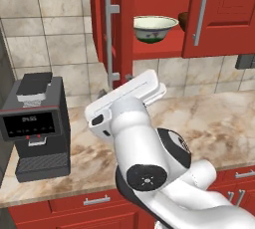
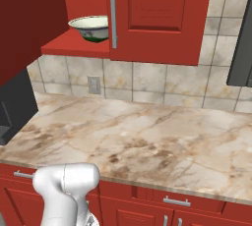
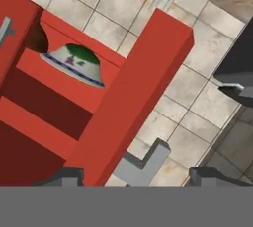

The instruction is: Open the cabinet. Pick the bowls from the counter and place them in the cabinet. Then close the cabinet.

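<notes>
The cabinet [image 1: 219, 14] hangs above the counter [image 1: 214, 118], its left door [image 1: 122, 24] swung open and seen edge-on, its right door [image 2: 152, 14] shut. On the red shelf inside stands the cream-green bowl [image 1: 155, 28] [image 2: 90, 27] [image 3: 76, 65]. The dark brown bowl [image 1: 183, 21] [image 3: 37, 38] sits beside it, mostly hidden by the right door. My gripper [image 1: 117, 84] [image 3: 138, 177] is at the lower end of the open door's grey bar handle [image 1: 109, 39] [image 3: 143, 164]. It is open, one fingertip on each side of the handle and the door edge [image 3: 138, 97].
A black coffee machine [image 1: 35, 123] [image 3: 237, 73] stands on the counter's left end, close to the open door. Red base cabinets [image 2: 172, 205] with short handles run below the counter [image 2: 147, 141]. A wall outlet [image 2: 93, 85] sits on the tiled backsplash.
</notes>
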You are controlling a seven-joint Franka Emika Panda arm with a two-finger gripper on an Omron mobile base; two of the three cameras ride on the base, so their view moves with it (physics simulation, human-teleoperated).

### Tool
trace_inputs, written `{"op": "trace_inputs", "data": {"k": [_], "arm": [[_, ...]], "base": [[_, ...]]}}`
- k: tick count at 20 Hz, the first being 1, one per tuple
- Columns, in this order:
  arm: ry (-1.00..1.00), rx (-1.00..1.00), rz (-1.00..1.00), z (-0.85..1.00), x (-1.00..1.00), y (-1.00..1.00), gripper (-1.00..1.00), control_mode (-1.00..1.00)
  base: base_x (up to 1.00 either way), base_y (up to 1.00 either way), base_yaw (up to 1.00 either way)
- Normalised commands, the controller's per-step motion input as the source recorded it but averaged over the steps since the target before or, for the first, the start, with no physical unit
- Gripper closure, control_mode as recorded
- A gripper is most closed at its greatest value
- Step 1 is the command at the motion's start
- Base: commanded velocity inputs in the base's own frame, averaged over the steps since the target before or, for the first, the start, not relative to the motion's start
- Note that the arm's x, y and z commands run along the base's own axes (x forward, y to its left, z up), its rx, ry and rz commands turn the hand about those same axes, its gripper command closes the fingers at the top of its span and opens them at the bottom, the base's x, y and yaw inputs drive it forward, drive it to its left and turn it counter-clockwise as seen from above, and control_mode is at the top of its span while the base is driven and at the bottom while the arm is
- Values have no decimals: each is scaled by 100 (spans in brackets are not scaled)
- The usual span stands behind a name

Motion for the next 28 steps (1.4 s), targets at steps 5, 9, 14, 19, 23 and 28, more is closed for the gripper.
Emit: {"op": "trace_inputs", "data": {"k": [5, 9, 14, 19, 23, 28], "arm": [[0, 1, -11, 0, 99, -92, -100, -100], [0, 5, -12, -4, 97, -100, -100, -100], [0, 6, -10, -7, 100, -100, -100, -100], [0, 13, -3, -1, 100, -83, -100, -100], [0, 19, 0, 0, 100, -62, -100, -100], [0, 20, 0, 0, 100, -49, -100, -100]], "base": [[0, 0, 0], [0, 0, 0], [0, 0, 0], [0, 0, 0], [0, 0, 0], [0, 0, 0]]}}
